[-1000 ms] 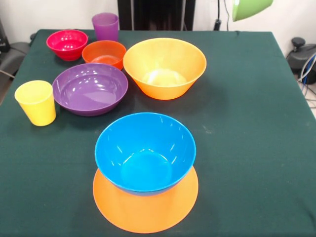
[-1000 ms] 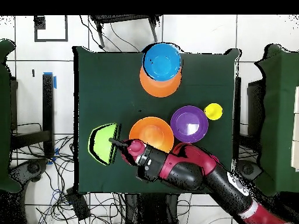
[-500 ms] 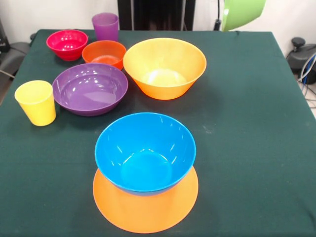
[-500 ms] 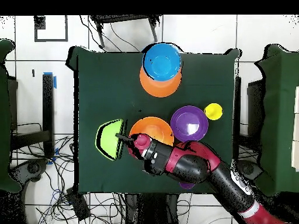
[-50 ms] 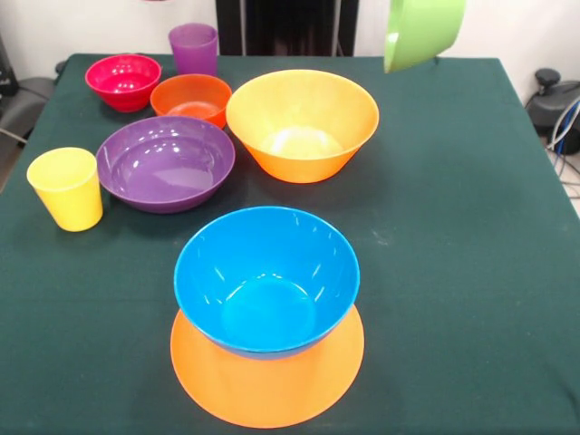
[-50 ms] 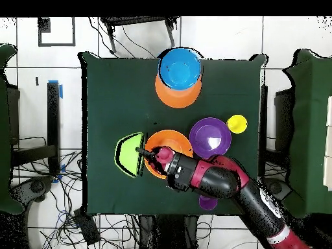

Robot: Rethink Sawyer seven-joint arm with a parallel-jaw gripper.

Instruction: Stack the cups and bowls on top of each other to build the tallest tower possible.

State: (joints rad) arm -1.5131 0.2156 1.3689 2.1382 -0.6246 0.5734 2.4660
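A green bowl (image 5: 421, 32) hangs tilted on its side in the air above the table's far right. In the overhead view my gripper (image 6: 141, 153) is shut on the rim of this green bowl (image 6: 128, 155), just beside the large upright orange bowl (image 6: 170, 141) (image 5: 302, 122). The tower is a blue bowl (image 5: 266, 276) (image 6: 179, 67) sitting on an upturned orange bowl (image 5: 267, 385) (image 6: 176, 97). On the cloth stand a wide purple bowl (image 5: 166, 161) (image 6: 209, 136), a yellow cup (image 5: 67, 188) (image 6: 237, 123), a purple cup (image 5: 193, 48), a small orange-red bowl (image 5: 191, 98) and a pink-red bowl (image 5: 123, 81).
The dark green tablecloth (image 5: 453, 227) is bare along its right half in the front view. In the overhead view my arm (image 6: 220, 185) covers the small bowls. Cables and chairs surround the table (image 6: 110, 84).
My gripper has carried the green bowl sideways toward the large upright orange bowl: rightward in the overhead view, leftward and a little lower in the front view.
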